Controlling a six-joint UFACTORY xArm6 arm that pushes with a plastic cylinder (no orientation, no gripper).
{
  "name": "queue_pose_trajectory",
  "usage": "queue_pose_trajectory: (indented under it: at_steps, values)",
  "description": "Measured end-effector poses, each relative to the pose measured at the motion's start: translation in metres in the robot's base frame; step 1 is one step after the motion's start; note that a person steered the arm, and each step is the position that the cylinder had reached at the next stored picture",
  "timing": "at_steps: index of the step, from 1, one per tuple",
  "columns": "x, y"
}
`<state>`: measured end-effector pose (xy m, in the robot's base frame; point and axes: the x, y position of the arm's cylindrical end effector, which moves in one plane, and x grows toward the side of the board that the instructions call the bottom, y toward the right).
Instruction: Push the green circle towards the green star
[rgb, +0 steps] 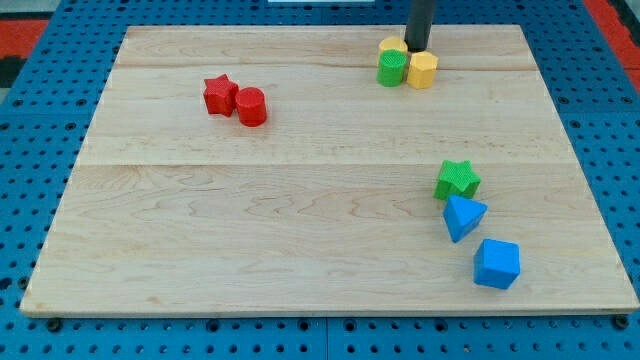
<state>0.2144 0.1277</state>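
Note:
The green circle stands near the view's top, right of centre, wedged between two yellow blocks: one just above it and a yellow hexagon touching its right side. My tip is just above this cluster, between the two yellow blocks and up-right of the green circle. The green star lies well below, toward the view's lower right.
A blue triangle touches the green star from below, with a blue cube further down. A red star and a red cylinder sit together at the upper left. The wooden board lies on a blue pegboard.

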Motion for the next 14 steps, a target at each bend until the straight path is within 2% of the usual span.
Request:
queue_pose_trajectory:
  at_steps: [1, 2, 4, 5, 6, 7, 8, 9, 10, 12, 13, 14]
  values:
    - [-0.023, -0.033]
    - [-0.005, -0.050]
    - [0.007, -0.015]
    - [0.012, -0.064]
    - [0.011, -0.063]
    - [0.052, -0.056]
    - [0.058, -0.038]
    - [0.068, -0.071]
    - [0.042, -0.062]
    - [0.136, -0.023]
    - [0.113, -0.050]
    - [0.108, -0.023]
